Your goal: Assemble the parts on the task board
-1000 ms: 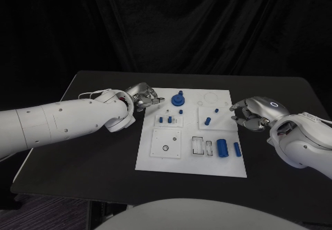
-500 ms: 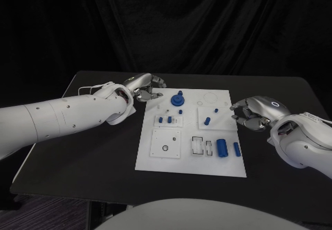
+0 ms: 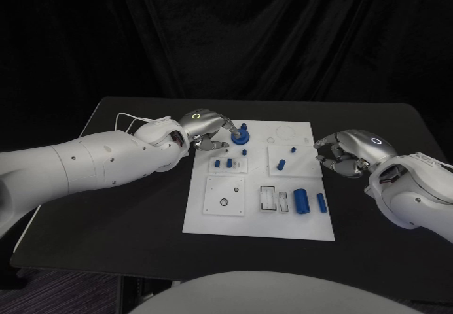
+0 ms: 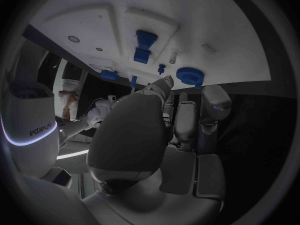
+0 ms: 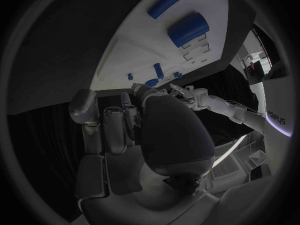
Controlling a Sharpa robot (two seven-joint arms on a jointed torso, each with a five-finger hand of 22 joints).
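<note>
Since the earlier frames, we see the left hand (image 3: pixel 209 125) swing from the board's far-left edge inward over the task board (image 3: pixel 260 229), so that its fingers now hang right beside the blue gear-shaped part (image 3: pixel 241 137) near the far edge; the right hand (image 3: pixel 342 154) has barely shifted from its spot off the board's right edge. From the left wrist view, we see the left hand's fingers (image 4: pixel 187 120) lying close together and reaching toward the board, with the gear-shaped part (image 4: pixel 189 75) just past their tips; we cannot tell whether a fingertip touches it, and nothing shows in the hand's hold. We see the right hand's fingers (image 5: pixel 112 127) curled inward over the black table (image 3: pixel 113 216), nothing between them. On the board, two small blue pegs (image 3: pixel 224 163) stand on a raised white block left of centre, and a smaller blue pin (image 3: pixel 245 152) stands between them and the gear. Another raised block to the right carries a small blue piece (image 3: pixel 283 165) and a pin (image 3: pixel 292 150). Nearer the robot, a thick blue cylinder (image 3: pixel 301 201) lies beside a slimmer blue rod (image 3: pixel 322 203), next to a slotted holder (image 3: pixel 271 199). A square white block (image 3: pixel 226 195) with a dark hole sits at the near left.
</note>
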